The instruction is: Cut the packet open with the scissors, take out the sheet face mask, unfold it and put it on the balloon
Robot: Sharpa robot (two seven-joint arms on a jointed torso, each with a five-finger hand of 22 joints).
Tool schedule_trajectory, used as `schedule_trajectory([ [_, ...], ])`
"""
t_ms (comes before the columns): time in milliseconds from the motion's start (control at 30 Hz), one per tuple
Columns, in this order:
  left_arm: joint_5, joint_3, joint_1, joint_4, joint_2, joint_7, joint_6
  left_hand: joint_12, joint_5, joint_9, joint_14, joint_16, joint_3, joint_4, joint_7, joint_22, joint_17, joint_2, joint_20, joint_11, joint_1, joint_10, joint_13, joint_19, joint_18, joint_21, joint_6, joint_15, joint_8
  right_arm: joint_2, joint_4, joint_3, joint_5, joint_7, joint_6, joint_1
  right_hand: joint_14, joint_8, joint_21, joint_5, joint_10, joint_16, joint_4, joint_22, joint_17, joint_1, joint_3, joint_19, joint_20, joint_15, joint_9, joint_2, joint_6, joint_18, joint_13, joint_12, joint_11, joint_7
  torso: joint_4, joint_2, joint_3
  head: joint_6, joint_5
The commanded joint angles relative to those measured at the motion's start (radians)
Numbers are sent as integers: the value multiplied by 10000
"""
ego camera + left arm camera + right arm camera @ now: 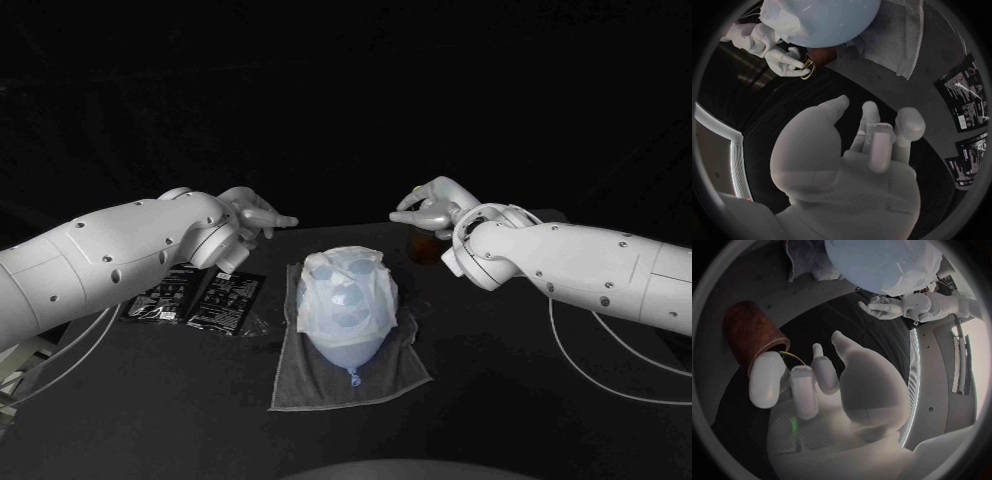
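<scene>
Pale-blue balloon [351, 345]: lying lengthwise on a grey towel [310, 388] mid-bench, knot end pointing toward the robot.
Sheet mask [346, 285]: already out and unfolded, draping over the far half of the balloon and hanging down both sides.
Packets [224, 300]: two black ones are sitting side by side on the bench [144, 410], just beside the towel on the robot's left.
Left robot hand [254, 215]: hovering above the bench past the packets, fingers stretched out and loosely apart, carrying nothing.
Right robot hand [433, 208]: hanging on the other side of the balloon, mirroring the left one, fingers spread and gripping nothing.
Brown cup [751, 335]: standing right next to the right robot hand's fingertips.
Scissors [792, 355]: only a gold handle loop is poking out of the cup. Honestly can't tell whether a fingertip is touching it.
</scene>
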Motion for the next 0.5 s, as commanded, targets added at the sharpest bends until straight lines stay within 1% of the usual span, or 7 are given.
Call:
schedule_trajectory([
  [33,175,1,5,158,-156,-240,293,-77,-55,-133,368,-67,-1552,796,-13,-56,483,330,82,114,307,-83,-259,-7,62,-51,61,40,-166,-263,404,1,584,624,-741,-3,210,10,-160,-41,-276,-227,86,1553,1105,23,-201,-95,42,4,12,-50,107,155,715,-422,-27,-18,-1,0,-3,26,5],
  [200,382,-9,-6,778,-682,45,20,-262,-27,-171,238,-173,-2052,938,-39,-410,97,831,63,-11,820,-235,-536,-274,150,-288,466,18,-93,-831,1180,-3,1124,1049,-954,-63,-420,45,-1031,-36,-1121,-1077,451,1257,-122,217,-601,-450,-21,-70,9,20,241,315,-403,-2082,-97,-89,-7,17,2,31,49],
  [233,476,-12,-14,947,-811,168,-66,-379,-34,-175,52,-330,-2096,942,-59,-768,-398,873,51,-20,857,-344,-636,-568,232,-546,543,1,-59,-947,1337,-3,1249,1157,-972,-89,-522,45,-1284,-39,-1265,-1238,509,1165,-330,275,-666,-554,-29,-81,5,29,252,359,-625,-2381,-103,-97,-2,22,2,26,56],
  [267,612,-16,-27,1176,-986,348,-210,-645,-27,-199,-402,-742,-2206,917,-68,-1514,-1517,939,38,-22,871,-558,-864,-1179,389,-1117,597,-9,-27,-1097,1541,-5,1407,1292,-998,-129,-837,47,-2142,-38,-1746,-1710,642,851,-931,381,-791,-918,-41,-92,-4,56,279,510,-1287,-3334,-105,-114,0,24,4,12,67],
  [367,1009,-25,-73,1710,-1411,949,-537,-1122,-30,-225,-885,-1289,-2390,952,-60,-2407,-2677,1015,35,-21,871,-814,-1292,-1828,562,-1859,649,-4,59,-1433,1993,-11,1722,1585,-1012,-234,-1441,23,-3863,-40,-2629,-2673,882,137,-2049,595,-996,-1599,-46,-70,-31,108,274,784,-2629,-5151,-100,-103,8,21,3,-26,73],
  [400,1181,-29,-101,1910,-1576,1217,-660,-1405,-39,-247,-1233,-1709,-2655,938,-39,-3114,-3467,1008,51,2,731,-910,-1567,-2320,688,-2458,636,21,102,-1556,2154,-16,1825,1693,-1006,-280,-1596,23,-4261,-36,-2864,-2890,918,-21,-2296,610,-1012,-1771,-38,-71,-33,125,278,844,-2906,-5568,-91,-100,1,10,3,-55,87],
  [500,1802,-75,-216,2591,-2167,2347,-1056,-1972,-54,-292,-2500,-3165,-3255,951,14,-3962,-6043,1062,126,61,732,-1083,-2165,-2867,780,-3423,652,93,230,-1996,2702,-37,2156,2084,-944,-494,-2648,-6,-7201,-13,-3015,-4974,1285,-1579,-4318,1022,-1246,-2703,0,-32,-85,206,323,1218,-4069,-6556,-64,-71,-9,-6,3,-73,95],
])
